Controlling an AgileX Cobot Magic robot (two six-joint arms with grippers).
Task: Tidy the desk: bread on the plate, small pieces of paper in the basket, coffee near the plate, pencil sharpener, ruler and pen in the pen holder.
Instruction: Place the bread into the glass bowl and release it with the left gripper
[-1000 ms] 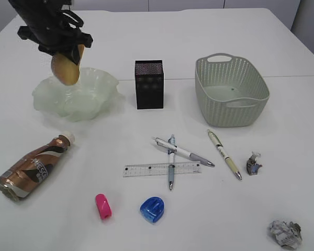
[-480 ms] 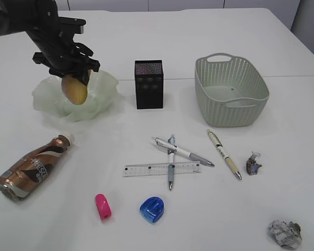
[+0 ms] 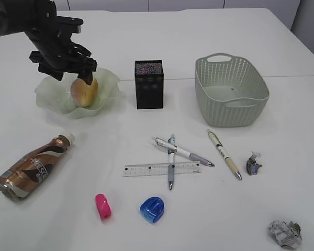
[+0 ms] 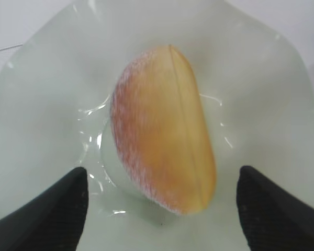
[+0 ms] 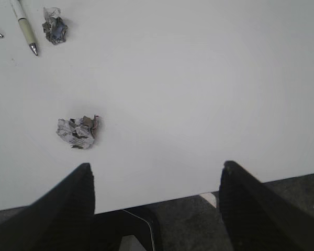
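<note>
Crumpled newsprint [image 5: 77, 132] lies on the white table [image 5: 199, 78] ahead and to the left of the right gripper [image 5: 156, 180], whose jaws stand wide and empty at the desk's near edge — parked, it seems, within reach of the scraps it will likely be asked to clear. A second, smaller paper scrap [image 5: 55, 29] sits farther out beyond those jaws, just beside the tip of a cream pen [image 5: 25, 25].

Across the middle of the desk the stationery waits untouched: a pink sharpener [image 3: 103, 205] and a blue sharpener [image 3: 152, 209] nearest the front, then a clear ruler [image 3: 161, 169] with a grey pen [image 3: 170, 162] lying across it and a silver pen [image 3: 183, 152] crossing that one. A coffee bottle [image 3: 32, 167] lies on its side, just in front of the glass plate. Behind the pens stand the black pen holder [image 3: 148, 84], upright and open-topped, and the grey basket [image 3: 230, 91], which looks empty.

At the far left, the bread [image 4: 165, 142] rests in the hollow of the pale green glass plate [image 4: 36, 99], directly between and below the left gripper [image 4: 162, 201]. Its jaws stand spread wide, one fingertip [image 4: 47, 209] on each side and clear of the loaf — a release, by the look of it, with the first item of the task judged done. The gripper hovers low over the plate's frilled rim; a straight lift would seem the safe way out, since a sideways move might catch the glass.
</note>
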